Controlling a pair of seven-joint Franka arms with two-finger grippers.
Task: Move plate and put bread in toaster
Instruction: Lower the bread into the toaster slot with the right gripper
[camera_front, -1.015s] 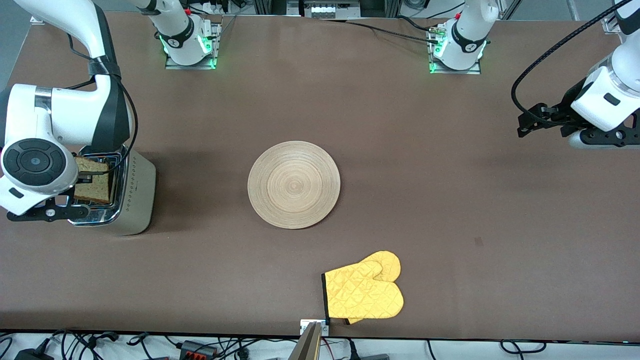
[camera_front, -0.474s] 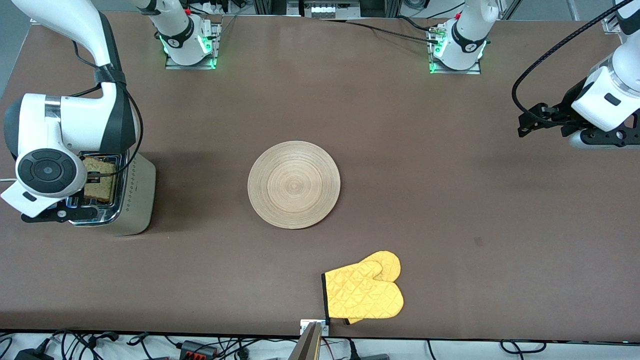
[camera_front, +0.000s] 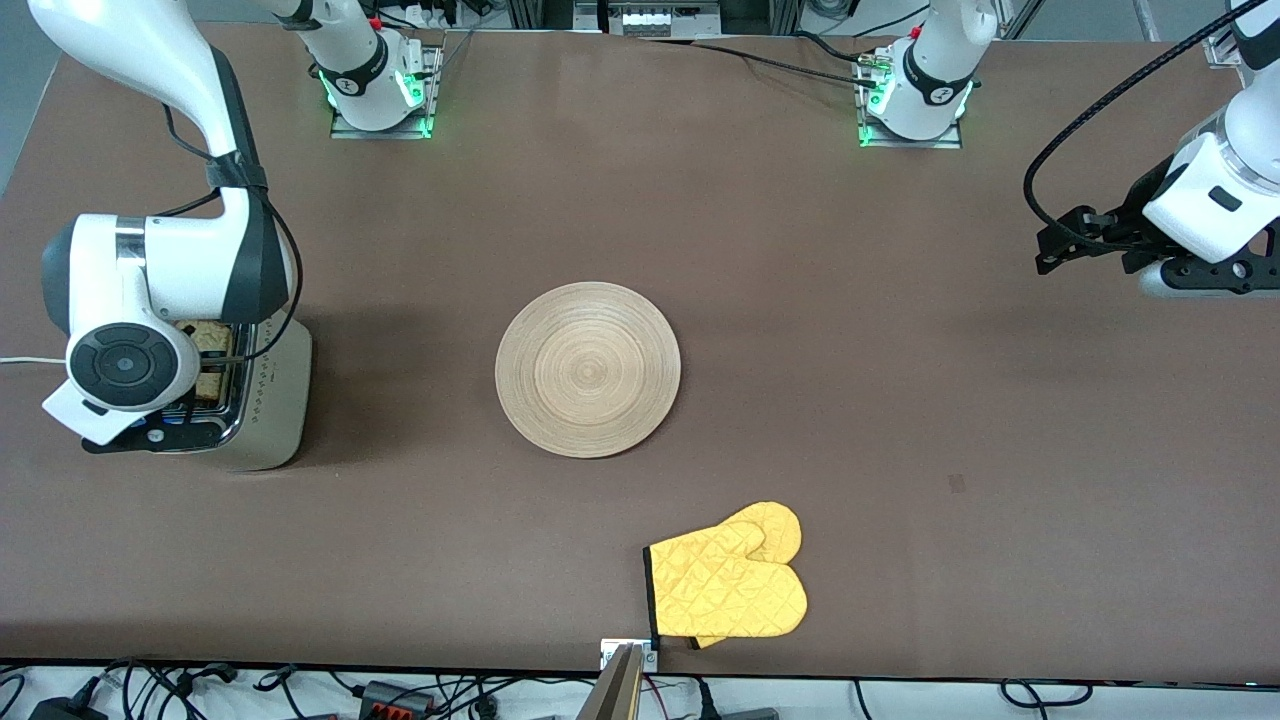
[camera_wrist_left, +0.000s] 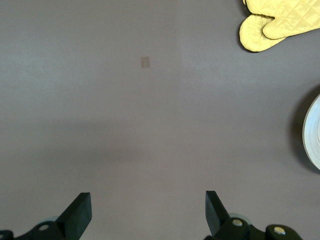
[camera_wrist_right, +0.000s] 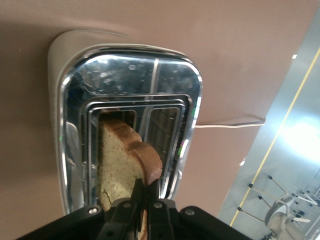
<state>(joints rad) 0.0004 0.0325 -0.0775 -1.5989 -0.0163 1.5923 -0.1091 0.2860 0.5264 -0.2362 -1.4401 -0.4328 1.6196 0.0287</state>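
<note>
The toaster stands at the right arm's end of the table, and its chrome top fills the right wrist view. The brown bread stands upright, sunk partway into one slot. In the front view only a corner of the bread shows under the wrist. My right gripper is shut on the bread's top crust, directly above the slot. The light-wood plate lies bare at mid-table, and its rim shows in the left wrist view. My left gripper waits open over bare table at the left arm's end.
A yellow oven mitt lies near the table's front edge, nearer to the front camera than the plate; it also shows in the left wrist view. The toaster's white cord trails off the table's end.
My right arm has come down over the toaster and the bread has sunk deeper into the slot, so less of it shows. The left arm, plate and mitt have not moved.
</note>
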